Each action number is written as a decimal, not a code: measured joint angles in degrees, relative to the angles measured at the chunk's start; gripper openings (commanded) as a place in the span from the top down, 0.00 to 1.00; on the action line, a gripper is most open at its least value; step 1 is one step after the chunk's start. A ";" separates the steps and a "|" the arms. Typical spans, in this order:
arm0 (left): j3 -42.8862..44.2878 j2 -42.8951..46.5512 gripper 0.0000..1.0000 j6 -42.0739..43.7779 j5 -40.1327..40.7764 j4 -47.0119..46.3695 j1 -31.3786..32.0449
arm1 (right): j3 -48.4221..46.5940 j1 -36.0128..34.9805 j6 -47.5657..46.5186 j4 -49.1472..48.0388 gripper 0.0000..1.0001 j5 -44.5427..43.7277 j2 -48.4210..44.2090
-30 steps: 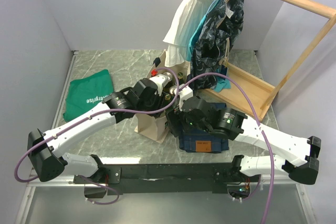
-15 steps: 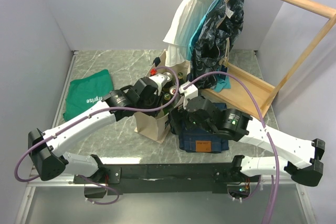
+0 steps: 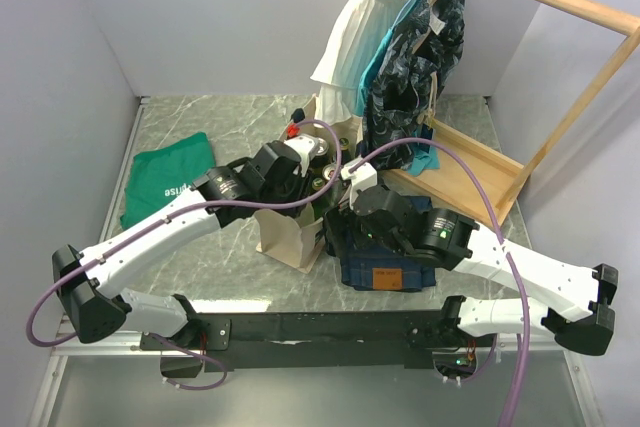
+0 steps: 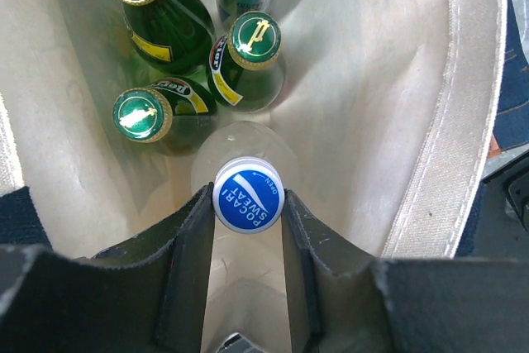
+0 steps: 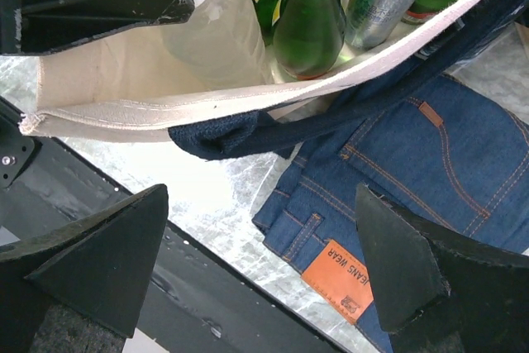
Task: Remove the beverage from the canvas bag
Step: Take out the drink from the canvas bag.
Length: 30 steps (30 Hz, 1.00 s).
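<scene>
Arms (image 3: 150, 237): white tubes, round black joints
Cables (image 3: 30, 325): purple, one along each arm
Fingers (image 4: 188, 270): black, flat, pointy
Base (image 3: 330, 327): long black bar

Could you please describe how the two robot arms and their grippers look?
The left arm and the right arm have white links with black joints. A purple cable runs along each. The left gripper and the right gripper have black, wedge-shaped fingers.
</scene>
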State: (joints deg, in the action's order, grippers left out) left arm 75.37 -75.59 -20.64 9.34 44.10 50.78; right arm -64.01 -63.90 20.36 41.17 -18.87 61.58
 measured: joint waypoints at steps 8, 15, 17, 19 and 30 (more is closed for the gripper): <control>1.33 0.44 0.99 -0.02 -0.04 0.42 0.02 | 0.02 0.00 0.00 0.00 0.00 -0.15 0.00; 2.47 1.62 0.99 0.00 -0.02 0.96 0.09 | 0.02 0.00 0.11 0.00 0.00 -0.31 0.00; 2.86 1.73 0.99 0.00 -0.02 1.11 0.09 | 0.02 0.00 0.17 0.00 0.00 -0.42 0.00; 3.23 1.73 0.99 0.11 -0.02 1.33 0.09 | 0.04 0.00 0.17 0.00 0.00 -0.52 0.00; 10.82 1.03 0.99 1.73 -0.07 6.45 0.09 | 0.07 0.00 0.20 -0.02 0.00 -1.14 0.00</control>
State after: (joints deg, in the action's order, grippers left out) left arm 86.19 -74.56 -18.92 9.28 50.54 50.87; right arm -63.94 -63.90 20.56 41.15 -20.01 61.58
